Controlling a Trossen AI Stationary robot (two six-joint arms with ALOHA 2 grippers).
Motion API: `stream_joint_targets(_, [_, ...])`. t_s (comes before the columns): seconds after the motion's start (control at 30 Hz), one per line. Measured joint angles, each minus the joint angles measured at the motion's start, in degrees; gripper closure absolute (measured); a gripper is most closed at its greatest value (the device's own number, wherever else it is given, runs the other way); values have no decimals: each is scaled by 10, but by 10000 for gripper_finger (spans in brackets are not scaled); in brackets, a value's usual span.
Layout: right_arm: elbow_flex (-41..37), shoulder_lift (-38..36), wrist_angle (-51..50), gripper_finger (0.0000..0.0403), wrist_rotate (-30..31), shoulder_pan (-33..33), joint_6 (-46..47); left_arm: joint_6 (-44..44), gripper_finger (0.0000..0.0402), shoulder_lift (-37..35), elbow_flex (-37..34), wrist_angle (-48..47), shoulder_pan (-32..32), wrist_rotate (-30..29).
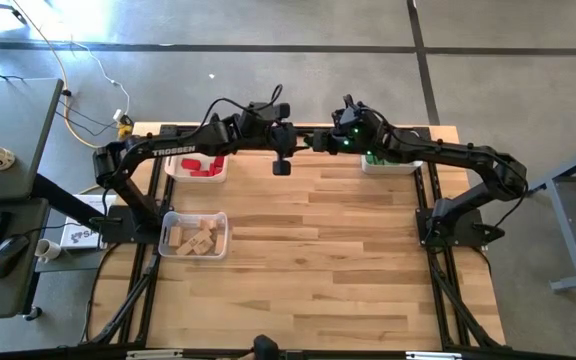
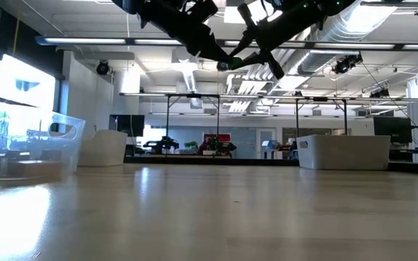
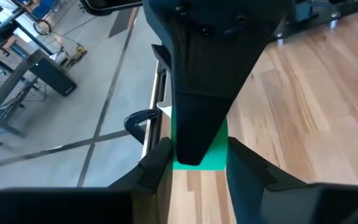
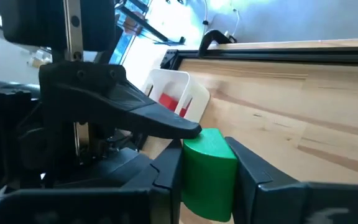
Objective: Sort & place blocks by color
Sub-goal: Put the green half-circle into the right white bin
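I see both grippers meeting mid-air at twelve o'clock: left gripper and right gripper each clamp the green block. Red, green and wood bins hold blocks; this handover looks last.

bright daylight, window glare (low view), tabletop foreground blurred
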Motion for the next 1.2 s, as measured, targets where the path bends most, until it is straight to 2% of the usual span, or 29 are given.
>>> stream_joint_targets(0.3, [-2,1,-45,335,1,0,-24,-38,225,0,0,3,-3,-45])
stream_joint_targets(0.47, [-2,1,-128,335,13,0,-34,-56,195,0,0,0,-3,-110])
stream_joint_targets(0.57, [-2,1,-177,335,35,0,-47,-56,190,0,0,-6,-6,-138])
stream_joint_targets(0.8, [-2,1,-299,335,72,-18,-75,-62,189,-7,0,-43,-11,-155])
stream_joint_targets(1.2, [-2,1,-428,335,151,-80,-140,-143,188,-73,0,-129,-19,-149])
